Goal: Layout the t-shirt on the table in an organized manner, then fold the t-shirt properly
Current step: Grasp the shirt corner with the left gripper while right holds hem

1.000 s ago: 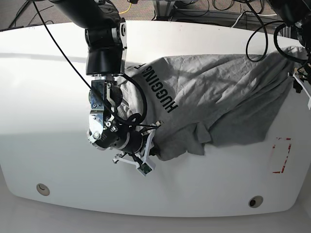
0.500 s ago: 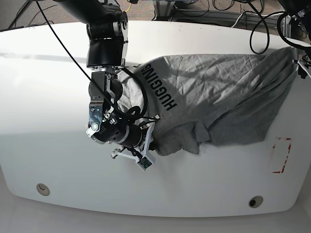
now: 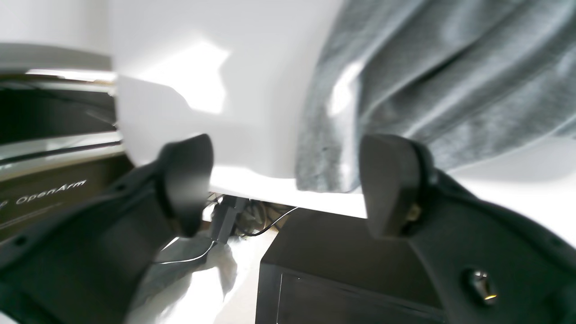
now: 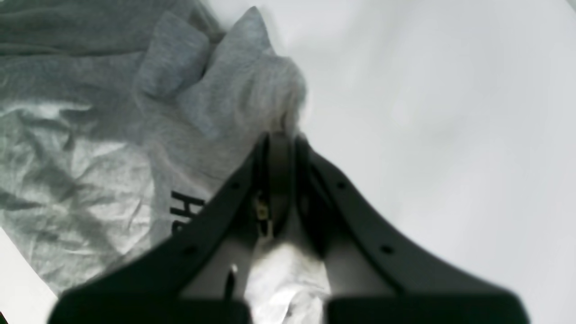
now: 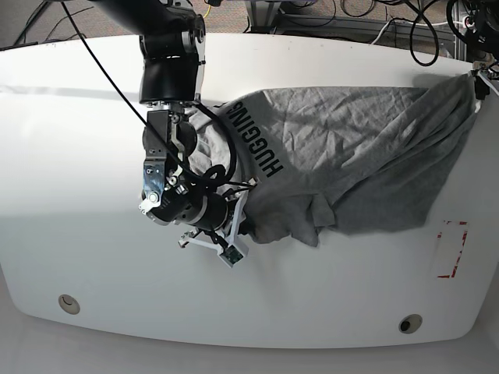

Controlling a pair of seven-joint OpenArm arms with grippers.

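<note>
T-shirt [image 5: 351, 148] lies crumpled across the bench [image 5: 78, 156] from centre to its far right edge, lettering up. Right claw [image 4: 279, 148], jaws pressed together, pinches a bunched fold at the shirt's near-left edge; only the right wrist view shows this grip. Left claw [image 3: 288, 180], jaws spread wide, holds nothing; its view shows shirt hem reaching the bench edge.
</note>
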